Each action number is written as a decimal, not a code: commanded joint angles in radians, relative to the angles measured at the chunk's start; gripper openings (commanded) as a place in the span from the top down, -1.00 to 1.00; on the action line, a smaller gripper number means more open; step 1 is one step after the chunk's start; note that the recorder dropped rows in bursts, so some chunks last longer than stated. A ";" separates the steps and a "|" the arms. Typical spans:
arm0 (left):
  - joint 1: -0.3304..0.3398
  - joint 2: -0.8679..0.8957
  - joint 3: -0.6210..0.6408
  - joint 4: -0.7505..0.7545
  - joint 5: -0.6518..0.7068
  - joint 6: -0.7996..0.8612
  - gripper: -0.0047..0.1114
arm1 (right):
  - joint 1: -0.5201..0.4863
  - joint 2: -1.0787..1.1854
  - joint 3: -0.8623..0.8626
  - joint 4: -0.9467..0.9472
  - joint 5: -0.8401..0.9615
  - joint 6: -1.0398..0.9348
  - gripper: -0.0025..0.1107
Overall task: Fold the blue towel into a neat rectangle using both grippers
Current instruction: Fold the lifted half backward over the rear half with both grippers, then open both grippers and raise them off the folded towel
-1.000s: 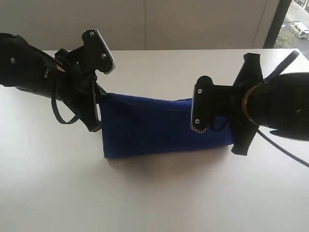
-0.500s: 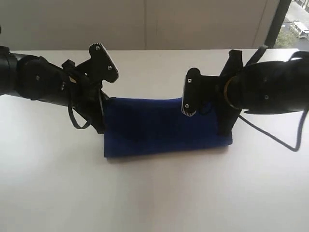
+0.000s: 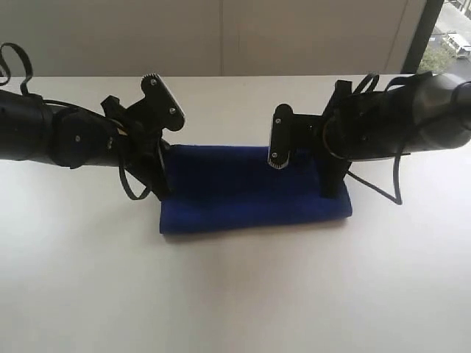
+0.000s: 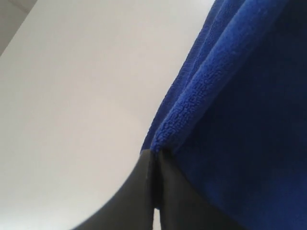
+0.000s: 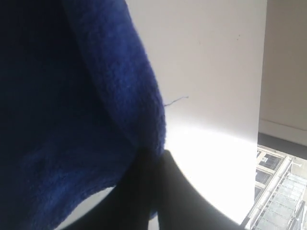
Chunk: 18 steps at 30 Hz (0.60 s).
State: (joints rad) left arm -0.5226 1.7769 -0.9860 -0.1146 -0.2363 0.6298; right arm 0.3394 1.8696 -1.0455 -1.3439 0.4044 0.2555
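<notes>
Gripping the blue towel [image 3: 250, 193] by both short ends, long axis 9 to 3 o'clock across the middle of the counter [image 3: 235, 294]. Clamped tight at 9 o'clock by the left pincer [image 3: 157, 182], at 3 o'clock by the right pincer [image 3: 335, 180], neither nearer. Open white surface toward 6 o'clock; wall [image 3: 221, 37] at 12.

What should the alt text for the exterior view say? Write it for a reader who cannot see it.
A folded blue towel lies as a long band on a white table. The black left gripper is shut on one end of it, and the right gripper is shut on the other, each arm reaching in from its own side.
</notes>
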 commanded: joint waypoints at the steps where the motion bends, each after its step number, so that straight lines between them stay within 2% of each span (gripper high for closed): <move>1: 0.020 0.040 0.004 -0.015 -0.048 -0.005 0.92 | -0.026 0.032 -0.028 -0.022 -0.023 0.013 0.96; 8: 0.022 0.090 0.004 -0.015 -0.115 -0.003 0.91 | -0.043 0.095 -0.069 -0.028 -0.059 0.058 0.92; 10: 0.022 0.106 0.004 -0.015 -0.134 -0.003 0.75 | -0.043 0.115 -0.089 -0.058 -0.055 0.113 0.71; 11: 0.022 0.109 0.004 -0.015 -0.141 -0.003 0.53 | -0.043 0.127 -0.104 -0.084 -0.045 0.170 0.50; 12: 0.022 0.109 0.004 -0.015 -0.141 -0.003 0.42 | -0.043 0.130 -0.108 -0.095 -0.040 0.196 0.40; 13: 0.022 0.109 0.004 -0.015 -0.141 -0.003 0.11 | -0.043 0.131 -0.116 -0.130 -0.019 0.267 0.19; 15: 0.022 0.109 0.004 -0.015 -0.152 -0.003 -0.15 | -0.043 0.131 -0.136 -0.177 0.044 0.383 0.01; 18: 0.022 0.097 0.004 -0.015 -0.159 -0.001 -0.18 | -0.043 0.119 -0.164 -0.175 0.176 0.540 0.11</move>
State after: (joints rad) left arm -0.5032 1.8885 -0.9860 -0.1146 -0.3907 0.6298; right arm 0.3075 2.0012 -1.1954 -1.5093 0.4978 0.6883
